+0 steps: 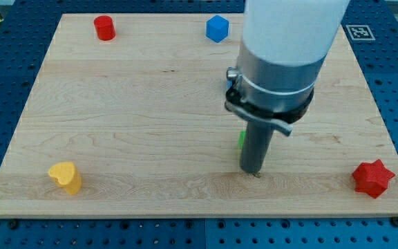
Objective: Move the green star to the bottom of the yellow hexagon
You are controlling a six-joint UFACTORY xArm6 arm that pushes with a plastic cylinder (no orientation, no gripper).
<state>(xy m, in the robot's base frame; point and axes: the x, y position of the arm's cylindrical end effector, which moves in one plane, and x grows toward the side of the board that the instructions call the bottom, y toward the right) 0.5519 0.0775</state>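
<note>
My tip (pixel 256 173) sits on the tabletop (pixel 137 131) right of centre, near the bottom edge. There's no hand here, just the rod. The green star (pixel 241 138) peeks out just behind the rod, mostly hidden. Yellow block (pixel 65 177) waits at the bottom-left corner, well apart. Red star (pixel 373 178) bottom-right, red block (pixel 104 28) and blue block (pixel 217 28) along the top edge.
</note>
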